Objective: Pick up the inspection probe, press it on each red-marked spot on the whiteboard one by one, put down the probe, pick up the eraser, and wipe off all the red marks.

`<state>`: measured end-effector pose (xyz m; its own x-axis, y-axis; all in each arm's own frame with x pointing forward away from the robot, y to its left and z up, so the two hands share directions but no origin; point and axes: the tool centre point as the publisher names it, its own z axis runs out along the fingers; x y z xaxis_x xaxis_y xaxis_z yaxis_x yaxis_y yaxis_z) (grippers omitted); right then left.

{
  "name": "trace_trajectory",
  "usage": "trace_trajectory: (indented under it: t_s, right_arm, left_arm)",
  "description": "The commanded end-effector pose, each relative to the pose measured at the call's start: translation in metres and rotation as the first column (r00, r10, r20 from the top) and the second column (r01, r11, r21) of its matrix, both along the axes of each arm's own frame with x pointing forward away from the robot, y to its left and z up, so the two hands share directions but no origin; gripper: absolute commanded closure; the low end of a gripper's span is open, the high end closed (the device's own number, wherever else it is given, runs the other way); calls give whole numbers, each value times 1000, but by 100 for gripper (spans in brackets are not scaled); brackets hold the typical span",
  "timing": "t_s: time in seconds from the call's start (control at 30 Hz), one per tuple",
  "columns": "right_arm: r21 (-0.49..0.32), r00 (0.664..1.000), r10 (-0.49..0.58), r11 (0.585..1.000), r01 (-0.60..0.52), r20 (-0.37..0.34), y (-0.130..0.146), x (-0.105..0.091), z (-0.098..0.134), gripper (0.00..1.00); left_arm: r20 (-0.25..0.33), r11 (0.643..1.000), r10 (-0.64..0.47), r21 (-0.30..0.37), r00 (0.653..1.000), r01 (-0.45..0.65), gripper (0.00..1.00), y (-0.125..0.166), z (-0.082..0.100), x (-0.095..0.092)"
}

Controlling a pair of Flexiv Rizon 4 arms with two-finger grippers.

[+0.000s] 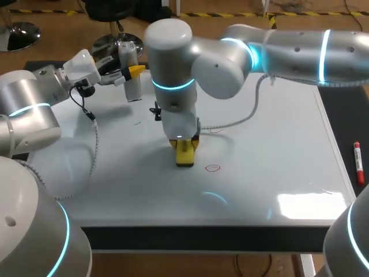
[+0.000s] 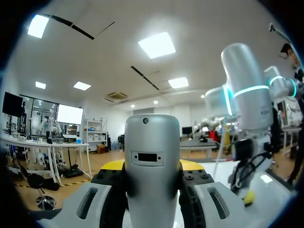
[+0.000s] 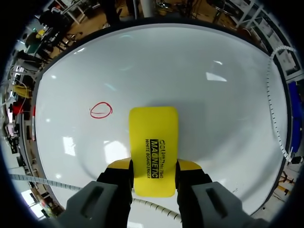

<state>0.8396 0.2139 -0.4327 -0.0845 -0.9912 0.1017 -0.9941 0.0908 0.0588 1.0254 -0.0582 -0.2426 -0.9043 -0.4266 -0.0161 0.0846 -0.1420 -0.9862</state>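
My right gripper (image 1: 184,148) (image 3: 153,172), reaching in to the middle of the whiteboard (image 1: 271,173), is shut on the yellow eraser (image 1: 184,156) (image 3: 153,147), which rests flat on the board. A red oval mark (image 1: 213,168) (image 3: 100,110) lies just beside the eraser. A fainter red trace (image 1: 217,130) shows near the right arm's cable. My left gripper (image 1: 134,73) (image 2: 152,172) is at the board's far left, raised off the surface, and is shut on the silver-grey inspection probe (image 1: 132,85) (image 2: 152,161).
A red marker pen (image 1: 357,163) lies on the dark table strip right of the whiteboard. A white cable (image 1: 242,118) curls from the right arm over the board. The left arm's cable (image 1: 92,133) hangs over the board's left part.
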Motion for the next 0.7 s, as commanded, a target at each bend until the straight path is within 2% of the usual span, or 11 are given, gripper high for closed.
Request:
trace_trajectory:
  t_s: [0.03, 0.43, 0.7]
  right_arm:
    - [-4, 1000, -5, 1000, 5, 4, -20, -3, -30, 100]
    - [-17, 1000, -12, 1000, 13, 13, -27, 2, -27, 100]
    - [12, 1000, -14, 1000, 14, 16, -24, 18, -3, 100]
  left_arm:
    - [2, 1000, 1, -2, 1000, -1, 100, 0, 0, 0]
    - [2, 1000, 1, -2, 1000, -1, 100, 0, 0, 0]
    - [2, 1000, 1, -2, 1000, -1, 100, 0, 0, 0]
